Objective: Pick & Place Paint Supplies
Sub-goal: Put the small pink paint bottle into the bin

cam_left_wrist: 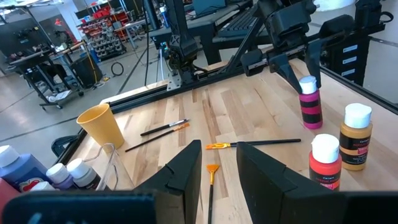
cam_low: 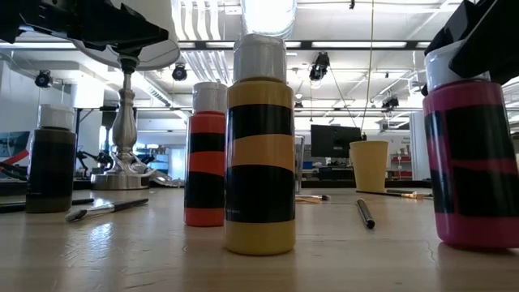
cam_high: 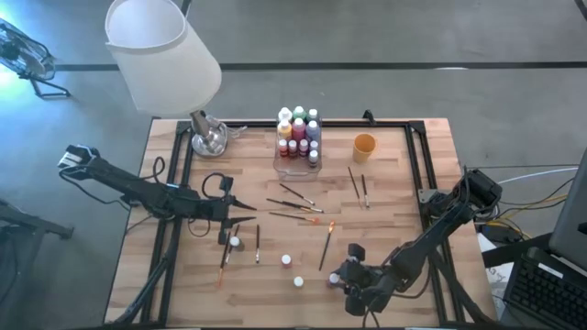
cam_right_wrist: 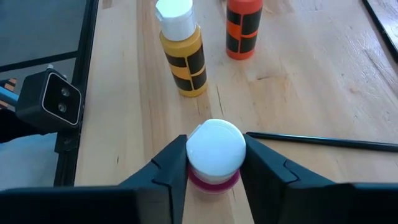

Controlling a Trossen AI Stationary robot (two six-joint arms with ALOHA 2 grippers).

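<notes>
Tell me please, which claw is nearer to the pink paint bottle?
The right claw is nearer, its fingers flanking the pink bottle; the left claw hovers across the table over the brushes.

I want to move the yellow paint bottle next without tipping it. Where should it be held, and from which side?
Hold the upright yellow paint bottle with black bands at its white cap, coming straight down: it stands vertical, and the red-orange bottle beside it crowds a sideways approach. The right end effector brackets the pink bottle's cap likewise.

Two paintbrushes lie on the wooden surface (cam_high: 404,197) between the small orange cup (cam_high: 364,146) and the right hand (cam_high: 341,275), while scattered thin dark-handled paintbrushes (cam_high: 295,203) and the clear plastic box of paint bottles (cam_high: 299,137) crowd the middle
</notes>
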